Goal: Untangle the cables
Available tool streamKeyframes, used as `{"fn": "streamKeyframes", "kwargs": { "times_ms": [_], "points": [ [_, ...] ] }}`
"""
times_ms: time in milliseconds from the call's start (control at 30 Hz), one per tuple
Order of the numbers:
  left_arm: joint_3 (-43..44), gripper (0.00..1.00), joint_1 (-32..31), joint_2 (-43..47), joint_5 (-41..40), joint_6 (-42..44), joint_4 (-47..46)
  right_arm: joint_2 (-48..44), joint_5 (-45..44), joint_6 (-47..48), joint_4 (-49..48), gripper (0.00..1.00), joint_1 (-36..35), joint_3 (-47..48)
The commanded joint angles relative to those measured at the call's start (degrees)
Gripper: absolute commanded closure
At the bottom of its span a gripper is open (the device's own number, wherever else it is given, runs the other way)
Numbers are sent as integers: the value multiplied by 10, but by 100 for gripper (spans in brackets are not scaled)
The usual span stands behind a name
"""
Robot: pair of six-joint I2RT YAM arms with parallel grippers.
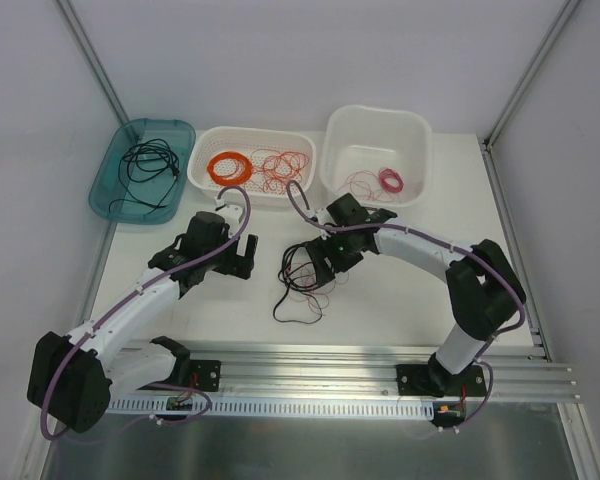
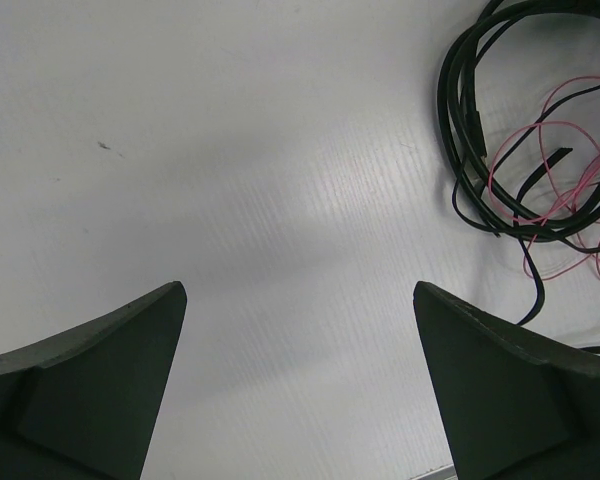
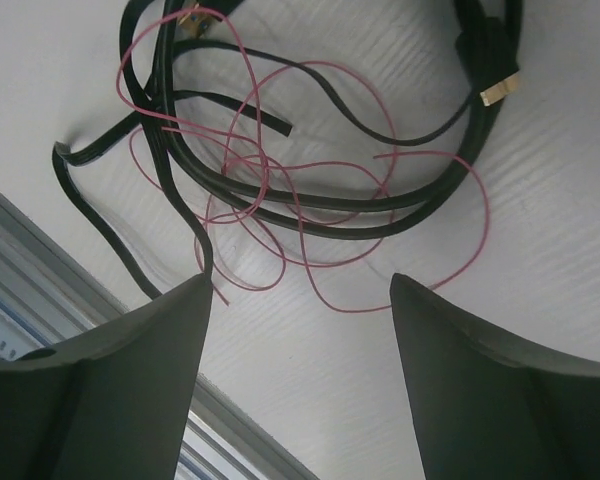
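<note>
While the cables (image 1: 302, 280) lie knotted mid-table (image 1: 400, 295), toward the front edge: grab one black end (image 3: 283, 127), lift slow so the pink loops (image 3: 486, 210) slip off.
Right hand (image 3: 300, 285): spread, right over the tangle, pinching nothing.
Left hand (image 2: 300, 290): spread, bare table below.
Teal tray (image 1: 105, 195): black cable (image 1: 148, 160).
Basket (image 1: 202, 150): orange coil (image 1: 228, 166), loose red wires (image 1: 285, 165).
Tub (image 1: 332, 130): pink coil (image 1: 391, 180).

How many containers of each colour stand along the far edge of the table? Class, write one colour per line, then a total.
Teal: 1, the tray
White: 2, the basket and the tub
Total: 3
</note>
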State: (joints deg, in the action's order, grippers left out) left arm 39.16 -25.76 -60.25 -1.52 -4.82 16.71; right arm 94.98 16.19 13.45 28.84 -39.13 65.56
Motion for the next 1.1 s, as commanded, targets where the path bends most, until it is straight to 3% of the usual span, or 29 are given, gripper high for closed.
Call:
{"fn": "streamKeyframes", "kwargs": {
  "times_ms": [0, 167, 267, 300, 400, 667, 833, 1067],
  "points": [
    [14, 1, 6, -3, 8, 12, 1, 27, 22, 20, -9, 26, -12, 21],
    [14, 1, 6, -3, 8, 12, 1, 56, 31, 22, -9, 46, -19, 26],
    [15, 1, 5, -3, 9, 12, 1, 60, 34, 24, -9, 65, -23, 24],
    [14, 1, 5, -3, 9, 12, 1, 57, 34, 25, -6, 80, -24, 23],
    [15, 1, 5, -3, 9, 12, 2, 29, 31, 30, 8, 99, -26, 25],
    [15, 1, 6, -3, 10, 13, 2, -98, -10, 39, 96, 99, -26, 91],
    [17, 1, 5, -3, 10, 13, 2, -160, -30, 47, 157, 99, -29, 218],
    [17, 1, 5, -3, 8, 14, 2, -226, -76, 40, 128, 99, -30, 374]
  ]
}}
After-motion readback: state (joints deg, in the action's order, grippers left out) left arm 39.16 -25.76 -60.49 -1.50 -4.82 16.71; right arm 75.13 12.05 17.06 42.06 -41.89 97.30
